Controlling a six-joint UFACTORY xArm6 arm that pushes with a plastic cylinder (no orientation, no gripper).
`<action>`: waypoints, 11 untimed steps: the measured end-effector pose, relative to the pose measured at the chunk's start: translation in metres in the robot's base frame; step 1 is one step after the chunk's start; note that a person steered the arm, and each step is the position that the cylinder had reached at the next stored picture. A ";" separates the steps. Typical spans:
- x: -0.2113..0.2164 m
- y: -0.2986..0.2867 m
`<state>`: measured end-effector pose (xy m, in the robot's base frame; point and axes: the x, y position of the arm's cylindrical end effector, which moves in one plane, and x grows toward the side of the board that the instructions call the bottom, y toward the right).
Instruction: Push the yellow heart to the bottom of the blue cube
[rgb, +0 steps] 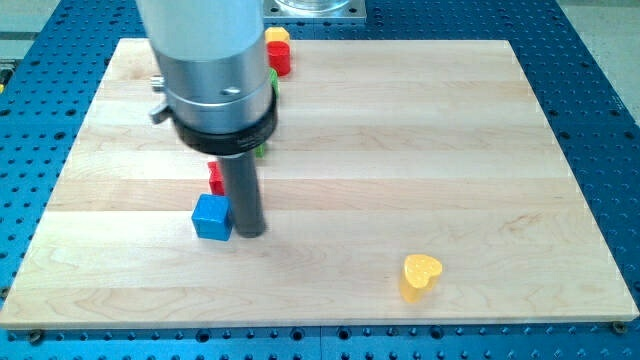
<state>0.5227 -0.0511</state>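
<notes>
The yellow heart (421, 275) lies near the view's bottom, right of the middle. The blue cube (211, 216) sits left of centre, well to the heart's left and a little higher. My tip (250, 232) stands on the board just to the right of the blue cube, close beside it or touching it, far left of the heart.
A red block (216, 178) sits just above the blue cube, partly behind the rod. A green block (262, 149) peeks out behind the arm's body. A red block (279, 57) and a yellow block (277, 36) lie near the board's top edge. The wooden board (400, 150) rests on a blue perforated table.
</notes>
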 end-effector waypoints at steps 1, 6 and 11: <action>-0.010 0.123; 0.072 0.089; 0.064 -0.007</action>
<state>0.5870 -0.0576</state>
